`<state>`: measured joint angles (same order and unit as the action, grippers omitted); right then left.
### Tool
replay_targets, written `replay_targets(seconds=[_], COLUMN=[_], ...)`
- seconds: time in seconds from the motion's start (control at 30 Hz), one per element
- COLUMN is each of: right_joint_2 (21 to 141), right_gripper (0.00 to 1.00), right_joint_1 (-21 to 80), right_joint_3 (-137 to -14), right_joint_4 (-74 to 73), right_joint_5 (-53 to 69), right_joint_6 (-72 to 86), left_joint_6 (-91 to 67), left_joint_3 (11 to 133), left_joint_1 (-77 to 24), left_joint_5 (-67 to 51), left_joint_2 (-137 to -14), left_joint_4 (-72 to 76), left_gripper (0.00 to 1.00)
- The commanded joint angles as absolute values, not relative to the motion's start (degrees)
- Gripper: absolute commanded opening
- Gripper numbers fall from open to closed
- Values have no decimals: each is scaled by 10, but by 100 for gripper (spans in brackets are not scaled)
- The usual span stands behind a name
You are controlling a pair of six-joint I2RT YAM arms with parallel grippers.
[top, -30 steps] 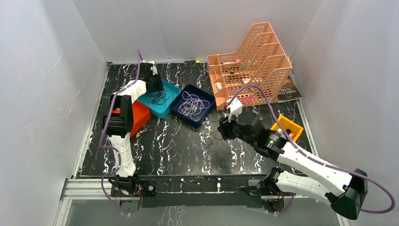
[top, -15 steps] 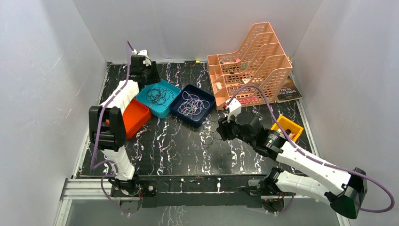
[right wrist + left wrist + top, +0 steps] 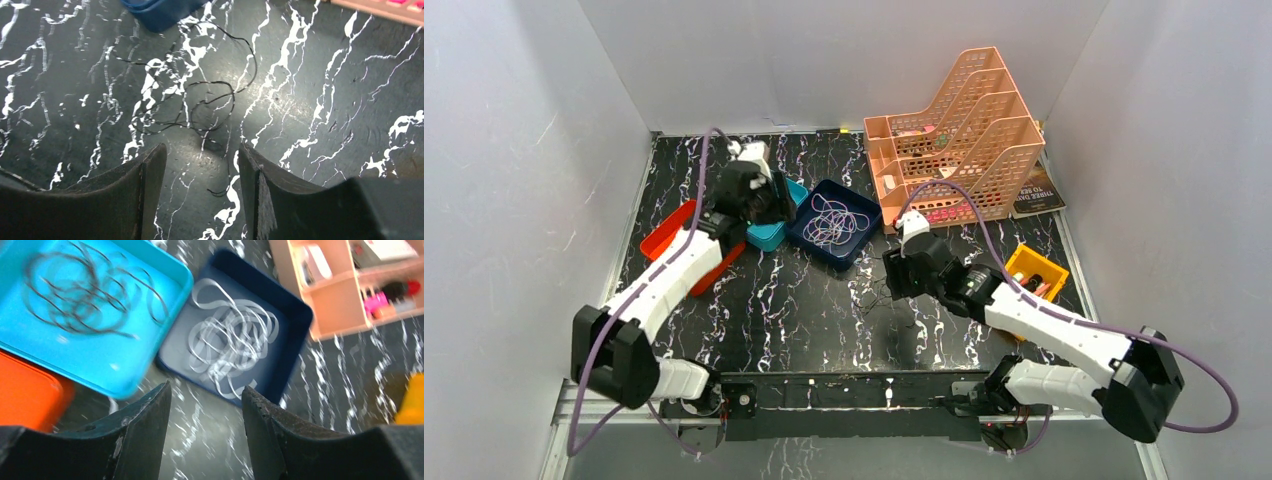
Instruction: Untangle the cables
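1. The left gripper has its two fingers spread, with nothing between them. In the top view it hangs at the upper left, over the teal tray.
2. In the left wrist view, a loose bunch of dark cables lies inside the teal tray at the upper left of the frame.
3. A tangle of white cables lies in the dark blue tray, which sits just to the right of the teal one, their edges close together.
4. An orange tray shows at the lower left, beside the teal tray.
5. The right gripper is also spread and holds nothing. It is low over the marbled black table, right of centre in the top view.
6. A thin black cable lies in loops on the table just above the right fingers in the wrist view. One loose end trails down into the gap between them.
7. A peach file rack stands at the upper right, and a yellow bin sits below it.
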<state>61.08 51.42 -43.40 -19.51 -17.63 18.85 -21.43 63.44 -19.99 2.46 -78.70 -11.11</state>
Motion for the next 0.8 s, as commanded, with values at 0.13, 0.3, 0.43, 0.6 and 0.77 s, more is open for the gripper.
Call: replay_targets(seconds=[0.13,0.3,0.43,0.6,0.77], right_joint_2=[645,652,657,617,528], right_gripper=[64,65,65,65,65], right_joint_1=[377,290,257,249,248], right_joint_3=[-443,-417,-399,-378,-351], right_joint_4=[-173,-130,-99,-98,-112], right_joint_5=[-41,24,55,17,-41], right_joint_6=[218,234,257,277,301], left_joint_6=[-365,-452,-487,-493,-502], left_joint_3=[529,505,511,547,599], left_joint_1=[-371,-482,-546,-583,-606], left_joint_5=[123,185,226,243,256], left_joint_2=[-691,-688,-729,-790,-863], left_joint_4=[-146,-146,-144,-143,-162], left_gripper=[56,61,70,83,87])
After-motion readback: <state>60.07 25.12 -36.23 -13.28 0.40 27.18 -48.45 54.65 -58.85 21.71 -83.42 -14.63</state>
